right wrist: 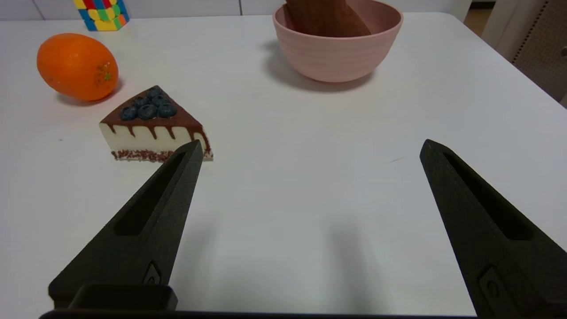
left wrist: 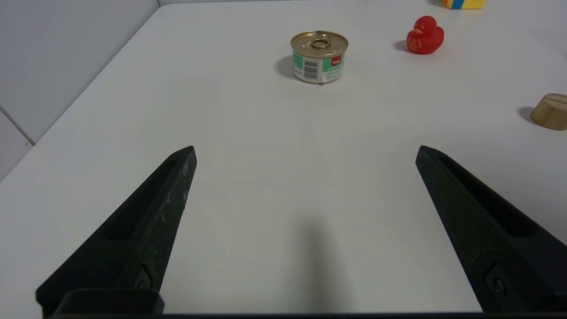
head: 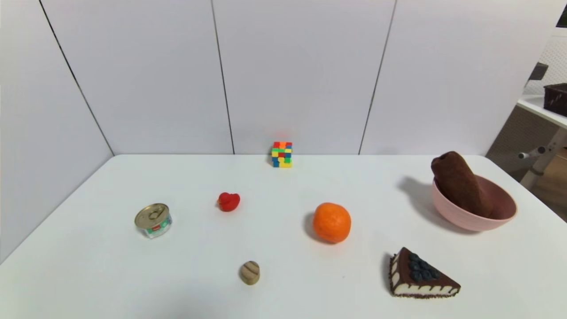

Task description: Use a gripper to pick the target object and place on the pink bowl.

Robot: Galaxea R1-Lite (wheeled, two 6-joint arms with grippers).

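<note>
Two grippers, both parked low over the near edge of the white table [head: 283, 190], neither seen from the head cam. Right gripper [right wrist: 310, 148]: fingers [right wrist: 146, 221] spread wide, nothing between them, hanging above bare tabletop w/ the cake slice [right wrist: 153, 124] just beyond one fingertip and the pink bowl [right wrist: 339, 53] farther ahead. Left gripper [left wrist: 305, 153]: also spread wide, empty, facing a tin can [left wrist: 319, 56] well ahead of it.

Towel [head: 458, 184], brown and rolled, sits in the bowl [head: 469, 217] at the table's right side. It stands tilted: lower end down inside the bowl, upper end leaning over the rim on the bowl's left and poking up above it. No gripper touches it. From the right wrist cam the towel [right wrist: 325, 17] shows only its lower part inside the bowl.

Other stuff, from the head cam:
- orange [head: 332, 222] near centre, btwn bowl and duck
- cake slice [head: 421, 274] w/ blueberries, front right, nearer than the bowl
- red duck [head: 228, 201] left of centre
- can [head: 153, 220] far left
- small wooden piece [head: 250, 272] at the front, centre-left
- colour cube [head: 282, 154] at the back by the wall

All sit apart from each other.
</note>
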